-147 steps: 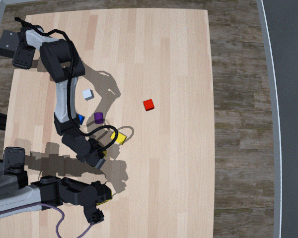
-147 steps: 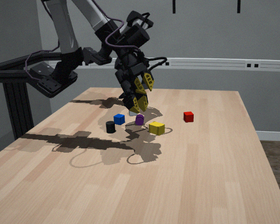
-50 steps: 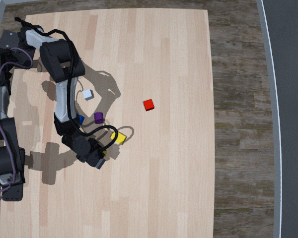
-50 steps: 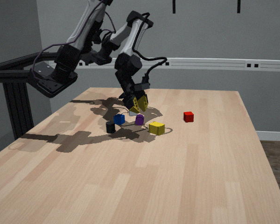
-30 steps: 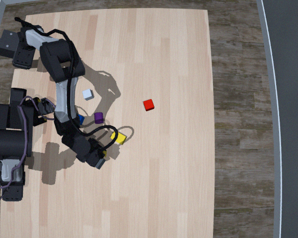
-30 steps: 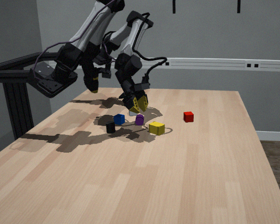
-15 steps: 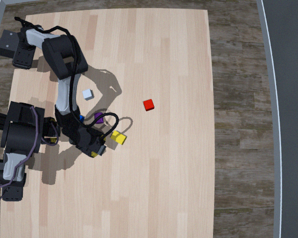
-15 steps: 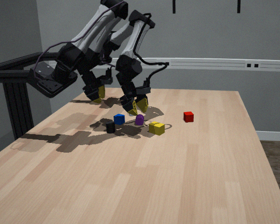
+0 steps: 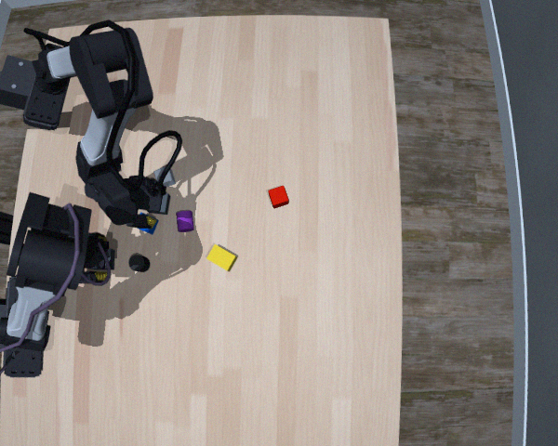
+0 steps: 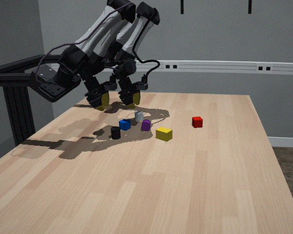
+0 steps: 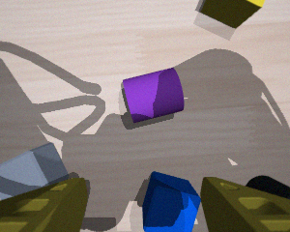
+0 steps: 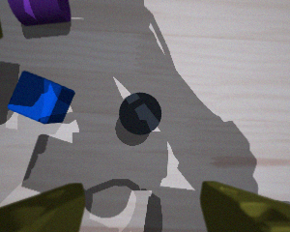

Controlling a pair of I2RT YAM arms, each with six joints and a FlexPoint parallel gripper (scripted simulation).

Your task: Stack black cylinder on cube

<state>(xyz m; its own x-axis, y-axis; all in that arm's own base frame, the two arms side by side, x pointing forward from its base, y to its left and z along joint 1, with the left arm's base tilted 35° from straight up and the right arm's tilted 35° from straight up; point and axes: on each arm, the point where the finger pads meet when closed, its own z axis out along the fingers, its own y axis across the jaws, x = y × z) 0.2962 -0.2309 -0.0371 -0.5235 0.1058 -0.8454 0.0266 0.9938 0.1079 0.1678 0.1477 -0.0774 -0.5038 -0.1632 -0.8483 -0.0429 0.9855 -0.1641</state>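
Left tool (image 9: 149, 221) (image 10: 134, 102) (image 11: 145, 203) and right tool (image 9: 101, 256) (image 10: 102, 103) (image 12: 142, 190), both released, fingers spread above the desk (image 9: 294, 326) (image 10: 192, 196)! And there's the black cylinder (image 9: 139, 262) (image 10: 115, 132) (image 11: 273, 186) (image 12: 140, 113), upright on the desk, the blue cube (image 9: 147, 229) (image 10: 124, 125) (image 11: 169, 205) (image 12: 41, 98) between it and the white cube (image 9: 165, 176) (image 10: 139, 116) (image 11: 29, 169)!
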